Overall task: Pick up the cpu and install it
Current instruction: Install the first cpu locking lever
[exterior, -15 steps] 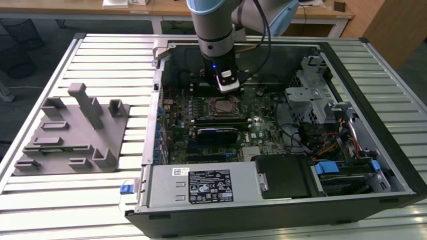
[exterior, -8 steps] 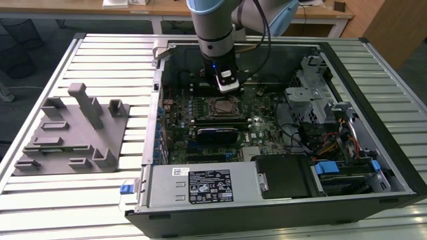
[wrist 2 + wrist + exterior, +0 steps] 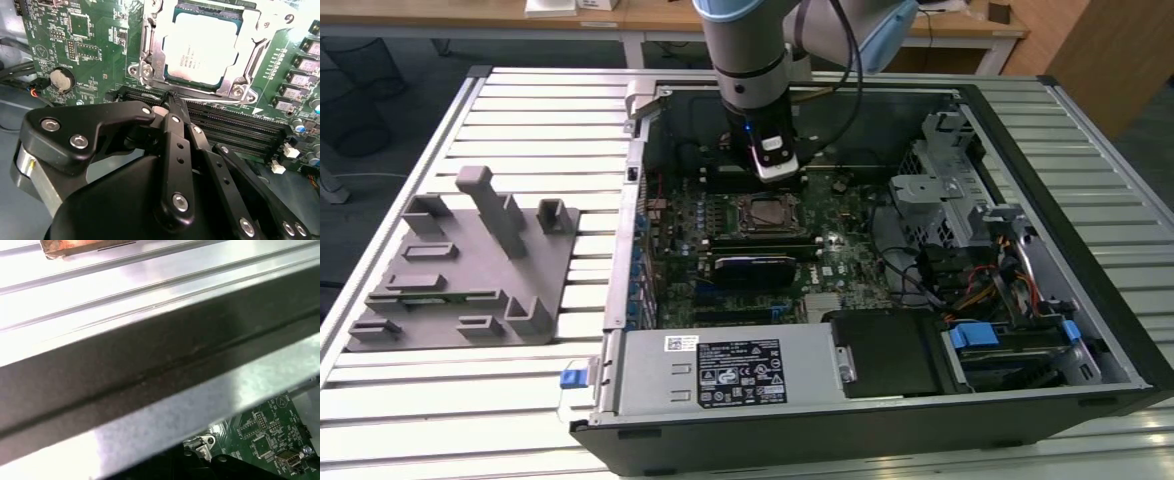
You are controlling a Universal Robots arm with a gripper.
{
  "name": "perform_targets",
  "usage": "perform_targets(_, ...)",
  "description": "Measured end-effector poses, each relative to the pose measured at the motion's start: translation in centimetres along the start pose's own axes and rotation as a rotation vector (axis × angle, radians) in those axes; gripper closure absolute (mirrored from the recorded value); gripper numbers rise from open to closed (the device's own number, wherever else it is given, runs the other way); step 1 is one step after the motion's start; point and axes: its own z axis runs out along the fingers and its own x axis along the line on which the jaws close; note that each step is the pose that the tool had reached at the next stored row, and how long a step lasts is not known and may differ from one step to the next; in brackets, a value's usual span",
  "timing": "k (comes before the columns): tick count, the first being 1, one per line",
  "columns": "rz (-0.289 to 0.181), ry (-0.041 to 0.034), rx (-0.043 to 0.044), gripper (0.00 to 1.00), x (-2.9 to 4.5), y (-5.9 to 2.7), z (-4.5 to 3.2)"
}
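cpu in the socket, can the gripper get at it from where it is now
Probably yes. In the second wrist view the cpu lies face up in the socket frame, nothing lying on it, and the gripper hangs just short of it, fingers together.

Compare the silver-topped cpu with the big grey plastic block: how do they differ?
The pale silver square cpu is flat, metal-topped and sits inside the socket frame on the green motherboard. The big grey plastic block is far larger, matte, with upright posts, and lies on the slatted metal table outside the computer case. The end effector is beside the cpu, away from the block.
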Motion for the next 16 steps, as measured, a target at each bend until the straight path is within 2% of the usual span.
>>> perform_targets(2, 0.000, -0.0078, -0.0028, 0.89, 0.02, -0.02, 0.09)
perform_targets(7, -0.001, -0.0218, -0.0086, 0.89, 0.09, -0.09, 0.33)
perform_targets(12, -0.002, -0.0293, -0.0117, 0.89, 0.12, -0.16, 0.46)
perform_targets(16, -0.002, -0.0322, -0.0124, 0.89, 0.16, -0.27, 0.62)
